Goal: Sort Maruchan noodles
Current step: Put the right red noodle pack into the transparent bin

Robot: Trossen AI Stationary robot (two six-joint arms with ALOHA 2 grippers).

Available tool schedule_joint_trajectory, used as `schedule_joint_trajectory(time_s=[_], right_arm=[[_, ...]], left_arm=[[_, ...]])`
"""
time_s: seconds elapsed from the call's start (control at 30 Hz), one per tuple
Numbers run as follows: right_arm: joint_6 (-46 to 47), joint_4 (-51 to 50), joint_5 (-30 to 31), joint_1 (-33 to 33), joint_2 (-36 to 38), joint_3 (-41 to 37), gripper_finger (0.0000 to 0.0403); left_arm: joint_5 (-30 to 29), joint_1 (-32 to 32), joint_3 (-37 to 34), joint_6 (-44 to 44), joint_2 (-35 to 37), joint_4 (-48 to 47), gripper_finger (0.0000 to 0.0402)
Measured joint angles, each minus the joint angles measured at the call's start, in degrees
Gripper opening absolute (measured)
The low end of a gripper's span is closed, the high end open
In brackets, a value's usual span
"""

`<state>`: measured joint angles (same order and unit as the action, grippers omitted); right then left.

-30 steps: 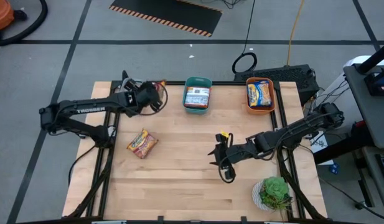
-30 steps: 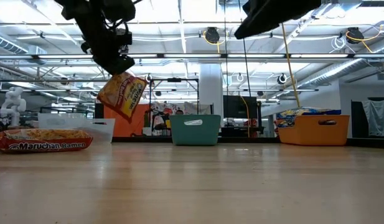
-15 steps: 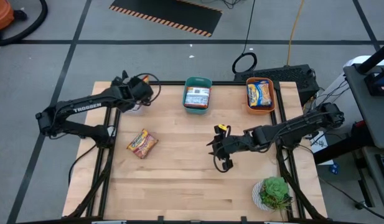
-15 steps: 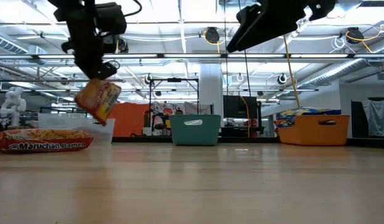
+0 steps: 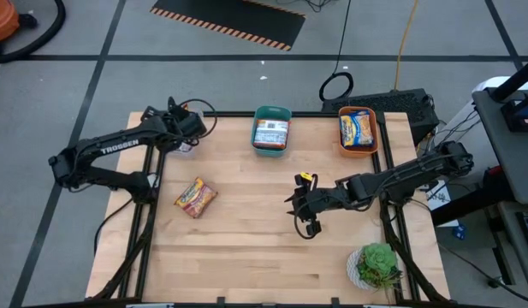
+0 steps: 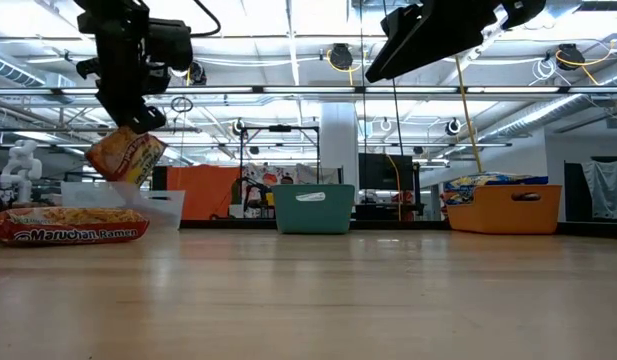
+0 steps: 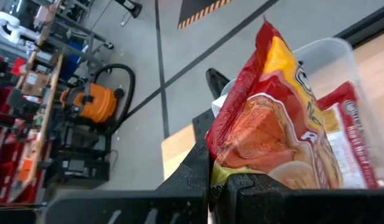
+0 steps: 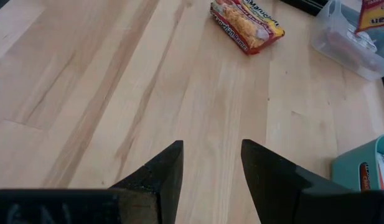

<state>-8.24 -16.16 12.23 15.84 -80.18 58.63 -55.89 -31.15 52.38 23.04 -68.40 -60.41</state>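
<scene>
My left gripper [image 5: 186,139] is at the table's far left corner, shut on a red-orange Maruchan packet [image 6: 126,158] that hangs above a clear plastic bin [image 6: 128,207]. The left wrist view shows the packet [image 7: 272,130], and another red packet [image 7: 350,137] inside the bin [image 7: 332,53]. One more orange-red packet [image 5: 195,197] lies flat on the table at the left; it also shows in the low view [image 6: 66,226] and the right wrist view [image 8: 246,23]. My right gripper [image 5: 304,216] is open and empty above the table's middle, as its own view [image 8: 211,165] shows. My left gripper pinches the packet's end seam [image 7: 218,169] between its two fingers. The fingers come from above, pointing more sideways than down. The packet hangs tilted below them [image 6: 128,140], lifted clear over the clear bin.
A teal bin [image 5: 271,131] with a blue-white packet stands at the far middle. An orange bin [image 5: 358,130] with a yellow-blue packet stands at the far right. A green potted plant [image 5: 376,263] is at the near right corner. Bare wood lies between.
My left gripper has carried the packet toward the table's left edge, from beside the teal bin to above the clear bin. The packet stays hanging below the fingers and is about as high as before.
</scene>
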Motion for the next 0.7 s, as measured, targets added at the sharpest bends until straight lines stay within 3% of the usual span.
schedule_joint_trajectory(time_s=[0.33,0.7], right_arm=[[0.3,0.0,0.0,0.0,0.0,0.0,0.0157],[1.5,0.0,-0.1,0.0,0.0,0.0,0.0157]], left_arm=[[3.8,-0.8,0.0,-8.9,0.0,0.4,0.0016],[4.9,-0.8,0.0,-8.8,0.0,0.4,0.0022]])
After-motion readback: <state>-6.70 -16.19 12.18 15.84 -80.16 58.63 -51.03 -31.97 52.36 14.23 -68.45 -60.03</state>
